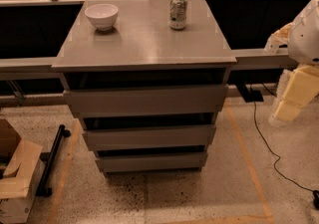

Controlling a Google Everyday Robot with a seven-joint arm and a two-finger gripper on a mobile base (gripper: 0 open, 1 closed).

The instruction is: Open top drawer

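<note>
The top drawer (144, 99) is the widest of three grey drawer fronts in a grey cabinet. It has a flat, handle-less panel and sits just under the cabinet top, with a dark gap above it. Two narrower drawer fronts (148, 136) sit below it. My gripper (294, 93), yellowish below a white arm, hangs at the right edge of the camera view. It is to the right of the cabinet well above top-drawer height and touches nothing.
A white bowl (101, 16) and a drink can (178, 11) stand on the cabinet top (144, 44). A black cable (269, 143) runs over the floor on the right. A cardboard box (15, 178) and a black bar (52, 158) lie on the left.
</note>
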